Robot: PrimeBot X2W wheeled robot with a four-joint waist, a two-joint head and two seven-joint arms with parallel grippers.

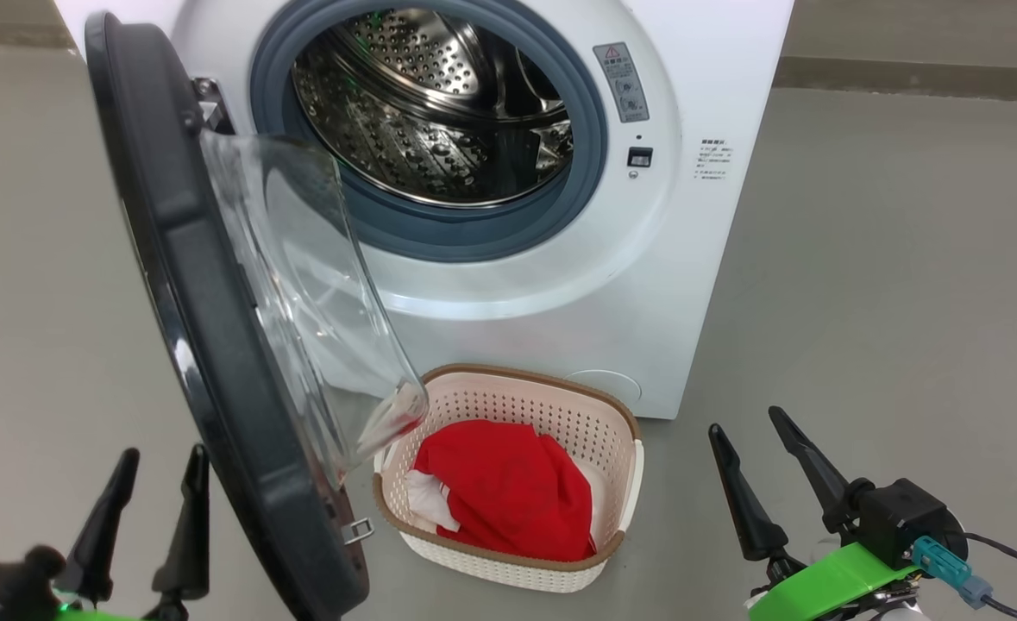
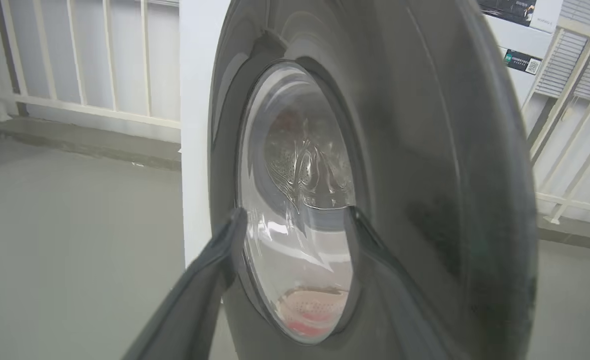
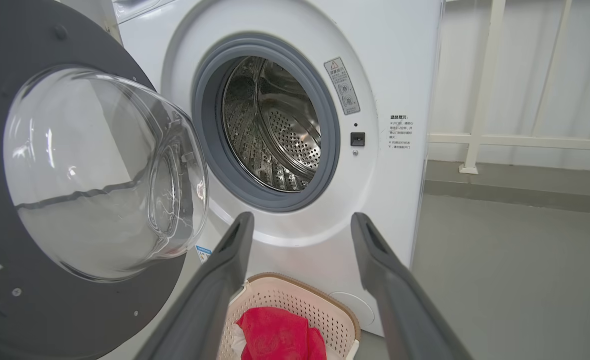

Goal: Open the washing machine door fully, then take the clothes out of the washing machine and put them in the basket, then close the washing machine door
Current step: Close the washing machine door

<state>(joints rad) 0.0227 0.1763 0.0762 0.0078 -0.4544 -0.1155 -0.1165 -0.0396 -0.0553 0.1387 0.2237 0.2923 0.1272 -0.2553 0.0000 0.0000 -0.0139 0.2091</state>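
The washing machine [image 1: 715, 69] stands with the washing machine door [image 1: 215, 345] swung out to the left, its glass bowl [image 3: 99, 175] facing the opening. The steel drum [image 1: 439, 103] shows bare metal. The basket [image 1: 620, 448] sits on the floor before the machine. It holds the clothes [image 1: 508, 492], a red heap with a white piece at its left. My left gripper [image 1: 167, 451] is open at the lower left, outside the door, and looks at the door's outer face [image 2: 425, 150]. My right gripper [image 1: 743, 420] is open, right of the basket. Its fingers [image 3: 224, 270] hold nothing.
Grey floor [image 1: 905, 302] spreads wide to the right of the machine and to the left of the door. A white railing [image 3: 480, 100] runs behind the machine on the right. A similar railing [image 2: 74, 60] stands on the left.
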